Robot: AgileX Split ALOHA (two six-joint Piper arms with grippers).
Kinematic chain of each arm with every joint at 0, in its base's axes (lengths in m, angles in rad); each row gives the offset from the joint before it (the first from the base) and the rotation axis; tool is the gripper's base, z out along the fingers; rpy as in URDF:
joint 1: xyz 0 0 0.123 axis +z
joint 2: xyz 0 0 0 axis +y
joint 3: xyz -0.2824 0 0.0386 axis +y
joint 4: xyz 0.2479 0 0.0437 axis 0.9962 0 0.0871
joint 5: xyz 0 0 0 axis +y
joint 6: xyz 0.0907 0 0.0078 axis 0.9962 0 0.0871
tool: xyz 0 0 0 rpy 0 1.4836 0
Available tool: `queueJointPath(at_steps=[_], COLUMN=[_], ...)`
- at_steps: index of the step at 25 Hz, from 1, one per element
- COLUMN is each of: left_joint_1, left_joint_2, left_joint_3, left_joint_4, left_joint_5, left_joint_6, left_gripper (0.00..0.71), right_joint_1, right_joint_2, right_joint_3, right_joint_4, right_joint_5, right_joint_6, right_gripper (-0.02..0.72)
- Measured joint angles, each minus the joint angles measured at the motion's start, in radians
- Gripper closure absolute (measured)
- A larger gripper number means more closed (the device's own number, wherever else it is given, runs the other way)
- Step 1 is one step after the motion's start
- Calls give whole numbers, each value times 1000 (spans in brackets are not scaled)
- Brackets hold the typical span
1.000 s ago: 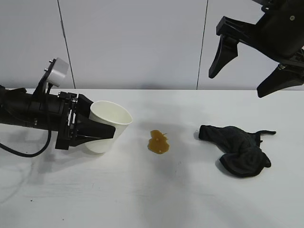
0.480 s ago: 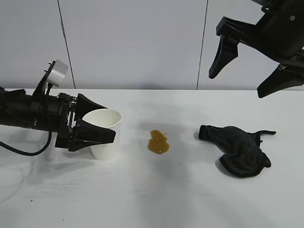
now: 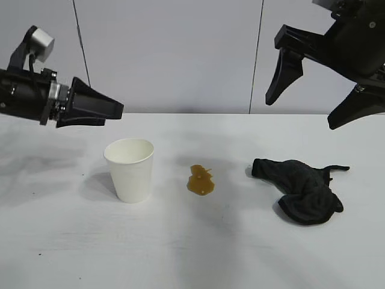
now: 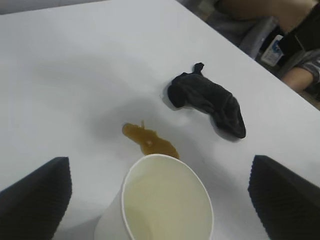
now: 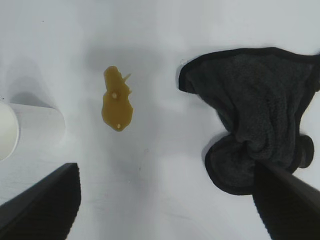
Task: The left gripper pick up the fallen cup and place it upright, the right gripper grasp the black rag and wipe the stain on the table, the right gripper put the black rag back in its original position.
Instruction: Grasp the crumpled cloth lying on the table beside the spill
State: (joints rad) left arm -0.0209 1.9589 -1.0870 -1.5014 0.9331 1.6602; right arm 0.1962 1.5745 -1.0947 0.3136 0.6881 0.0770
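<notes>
The white paper cup (image 3: pixel 129 171) stands upright on the table (image 3: pixel 198 253), left of the amber stain (image 3: pixel 200 180). My left gripper (image 3: pixel 117 109) is open and empty, raised above and to the left of the cup. In the left wrist view the cup (image 4: pixel 167 200) sits below and between its fingers (image 4: pixel 37 195), apart from both. The black rag (image 3: pixel 304 189) lies crumpled right of the stain. My right gripper (image 3: pixel 301 111) is open and empty, high above the rag. The right wrist view shows the rag (image 5: pixel 260 110), the stain (image 5: pixel 116 102) and the cup (image 5: pixel 30 127).
A grey panelled wall (image 3: pixel 174 54) stands behind the table's far edge. In the left wrist view, people (image 4: pixel 280 45) sit beyond the table edge near the rag (image 4: pixel 210 102).
The left gripper set the cup upright, let it go, and rose up and back to the left. The right gripper has hardly moved.
</notes>
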Motion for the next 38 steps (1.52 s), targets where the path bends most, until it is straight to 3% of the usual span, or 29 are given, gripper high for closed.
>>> queueJointPath(at_steps=[4, 7, 11, 14, 16, 24, 26, 27, 30, 31, 35, 38], left_joint_1=[-32, -73, -119, -125, -125, -125, -125, -125, -125, -125, -125, -125], left_joint_2=[-123, -164, -168, -168, -168, -168, -168, -168, -168, -168, -168, -168], left_joint_3=[-42, -122, -214, -242, -252, -259, -259, -259, -259, -259, -259, -259], left_joint_4=[251, 478, 762, 842, 847, 853, 853, 853, 853, 853, 853, 853], left_joint_5=[-125, -128, -116, -89, -75, -47, -47, -47, -47, -47, -47, -47], left_joint_6=[-460, -785, -1111, -1186, -1197, -1204, -1205, -1205, -1205, -1206, -1206, -1206], left_gripper=[17, 17, 16, 16, 16, 16, 16, 16, 16, 16, 16, 16], right_joint_1=[0, 0, 0, 0, 0, 0, 0, 0, 0, 0, 0, 0], right_joint_2=[0, 0, 0, 15, 58, 298, 342, 362, 397, 399, 404, 404], right_joint_3=[0, 0, 0, 0, 0, 0, -1, -1, -4, -7, -25, -67], right_joint_4=[-15, -55, -215, -339, -374, -382, -383, -383, -390, -388, -371, -302], right_joint_5=[23, 35, 54, 49, 40, -102, -133, -149, -178, -186, -179, -160], right_joint_6=[3, 33, 131, 193, 206, 218, 233, 243, 281, 287, 289, 252], right_gripper=[64, 64, 64, 64, 64, 67, 125, 197, 512, 577, 591, 591])
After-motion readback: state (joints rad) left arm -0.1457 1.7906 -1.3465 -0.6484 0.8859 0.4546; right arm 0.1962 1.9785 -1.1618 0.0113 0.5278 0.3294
